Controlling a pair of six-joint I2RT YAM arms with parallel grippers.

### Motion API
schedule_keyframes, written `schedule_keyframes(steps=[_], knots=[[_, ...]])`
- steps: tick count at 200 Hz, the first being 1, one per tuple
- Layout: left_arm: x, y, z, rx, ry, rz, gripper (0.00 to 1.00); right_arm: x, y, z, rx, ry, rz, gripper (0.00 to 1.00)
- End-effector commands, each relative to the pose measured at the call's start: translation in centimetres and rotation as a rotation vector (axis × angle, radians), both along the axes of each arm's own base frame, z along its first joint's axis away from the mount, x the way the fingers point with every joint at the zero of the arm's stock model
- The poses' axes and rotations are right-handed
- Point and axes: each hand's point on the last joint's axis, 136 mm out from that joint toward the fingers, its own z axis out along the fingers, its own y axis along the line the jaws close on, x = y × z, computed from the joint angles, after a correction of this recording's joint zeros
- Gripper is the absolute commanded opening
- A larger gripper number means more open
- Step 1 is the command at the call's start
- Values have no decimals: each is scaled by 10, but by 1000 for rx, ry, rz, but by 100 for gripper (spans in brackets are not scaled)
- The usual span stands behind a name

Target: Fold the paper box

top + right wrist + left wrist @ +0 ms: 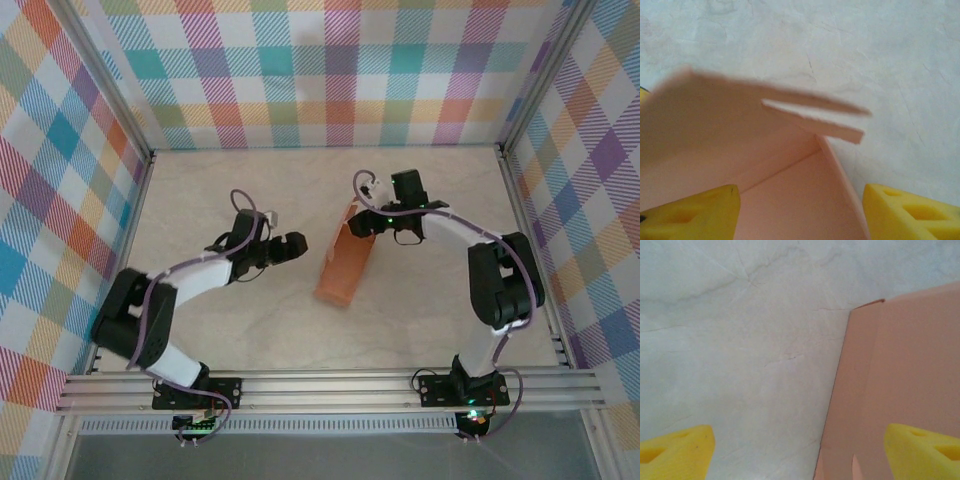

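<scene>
**Top view.** The box (345, 262) lay near the middle of the table (250, 330). It was a long salmon strip running roughly 12 to 6 o'clock, its far end leaning toward 1. The left claw (290, 246) sat at the box's 9 o'clock, just beside it and apart from it. The right claw (366, 224) was at the box's far end, on the 1 o'clock side. I could not tell from above whether it touched the card.

**Left wrist view.** The pads (675, 450) stood wide and held nothing. Bare table lay between them, along with the box's long edge. The box took the 3 o'clock side, with one corner up at 1 o'clock. The pad on that side hung over the card.

**Right wrist view.** This looked into the box's open end. Two flaps (815, 122) reached toward 3 o'clock, one above the other, and the upper one was blurred. A crease ran across the inner floor. The right claw's pads stood apart with card between them, neither pressing on it (no grip that I could make out).

**Judgement.**
- **Step in hand:** the fold looked part done. The body was creased, the end flaps were loose, and both claws were free of the card.
- **Next move:** it would likely need one claw to pin the body flat while the other caught a flap and turned it inward. Thin card springs and slides, so a low, slow approach seemed wise.
</scene>
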Motion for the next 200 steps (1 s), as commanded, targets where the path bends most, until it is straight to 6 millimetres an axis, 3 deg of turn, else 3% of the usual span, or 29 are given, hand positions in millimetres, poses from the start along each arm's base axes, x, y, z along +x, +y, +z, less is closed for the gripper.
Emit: schedule_keyframes(steps=[1, 21, 51, 87, 103, 125, 147, 179, 200], knots=[[-12, 2, 24, 88, -199, -49, 89, 10, 12, -2, -30, -25, 26, 69], [-35, -9, 42, 131, -331, -124, 90, 23, 7, -8, -73, -13, -29, 69], [-66, -29, 51, 139, -475, -239, 91, 34, 5, -9, -92, 12, -79, 69], [-79, -49, 68, 198, -612, -358, 94, 47, -4, -17, -138, 103, -198, 68], [-77, -57, 74, 232, -627, -387, 94, 47, -3, -18, -139, 122, -215, 68], [-76, -79, 67, 272, -592, -483, 91, 46, -3, -22, -158, 146, -222, 67], [-60, -90, 60, 312, -568, -458, 84, 45, -4, -26, -174, 163, -227, 67], [-29, -94, 62, 362, -526, -337, 62, 43, -8, -28, -203, 159, -227, 68], [-18, -97, 62, 369, -500, -305, 51, 42, -12, -33, -232, 143, -211, 68]])
